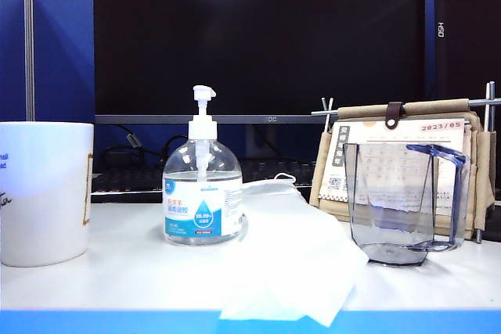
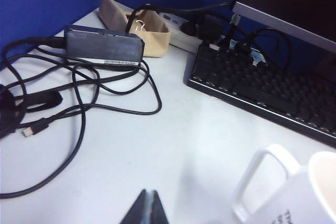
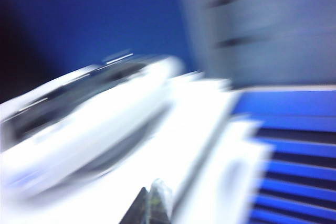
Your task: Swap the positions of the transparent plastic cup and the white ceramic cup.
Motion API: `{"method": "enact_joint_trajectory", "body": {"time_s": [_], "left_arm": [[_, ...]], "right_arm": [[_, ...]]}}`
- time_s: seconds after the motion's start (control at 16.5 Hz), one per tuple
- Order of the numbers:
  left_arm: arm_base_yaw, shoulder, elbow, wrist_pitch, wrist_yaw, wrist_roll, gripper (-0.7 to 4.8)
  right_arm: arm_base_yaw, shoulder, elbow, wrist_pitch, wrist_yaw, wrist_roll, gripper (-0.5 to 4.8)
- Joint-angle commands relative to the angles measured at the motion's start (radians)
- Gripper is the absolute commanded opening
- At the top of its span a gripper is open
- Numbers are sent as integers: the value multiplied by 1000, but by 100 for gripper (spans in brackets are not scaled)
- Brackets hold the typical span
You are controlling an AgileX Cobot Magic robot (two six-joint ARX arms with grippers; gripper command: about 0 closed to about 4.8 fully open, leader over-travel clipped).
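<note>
- Exterior view: your white ceramic cup [image 1: 43,192] stands upright at the far left of the table [image 1: 117,271], and the transparent plastic cup [image 1: 403,202] stands upright at the right, just in front of a desk calendar [image 1: 391,162]. A pump bottle [image 1: 203,185] and a crumpled white tissue [image 1: 297,263] lie between them. Neither arm shows here, and neither cup is held, so you should judge that no lift is in hand; whether any part of the swap is done cannot be told from this alone.
- Left wrist view: your left gripper [image 2: 148,208] has its fingers pressed together with nothing between them. It hangs over bare table, near the white mug's handle but apart from it; cables [image 2: 79,93] and a keyboard [image 2: 262,85] lie beyond.
- Right wrist view: heavily blurred. Your right gripper [image 3: 151,205] also looks clenched and empty; the surroundings cannot be made out, and neither cup is recognisable.
</note>
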Motion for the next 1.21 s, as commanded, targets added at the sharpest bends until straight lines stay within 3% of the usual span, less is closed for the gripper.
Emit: {"method": "enact_joint_trajectory", "body": {"time_s": [0.06, 0.24, 0.42, 1.21], "left_arm": [[1, 0, 0, -7, -2, 5, -3], [1, 0, 0, -7, -2, 5, -3], [1, 0, 0, -7, -1, 5, -3], [1, 0, 0, -7, -2, 5, -3]], "right_arm": [[-140, -1, -12, -13, 9, 0, -1], [-336, -1, -12, -13, 9, 0, -1], [-420, -1, -12, -13, 9, 0, -1], [-432, -1, -12, 14, -36, -3, -1]]}}
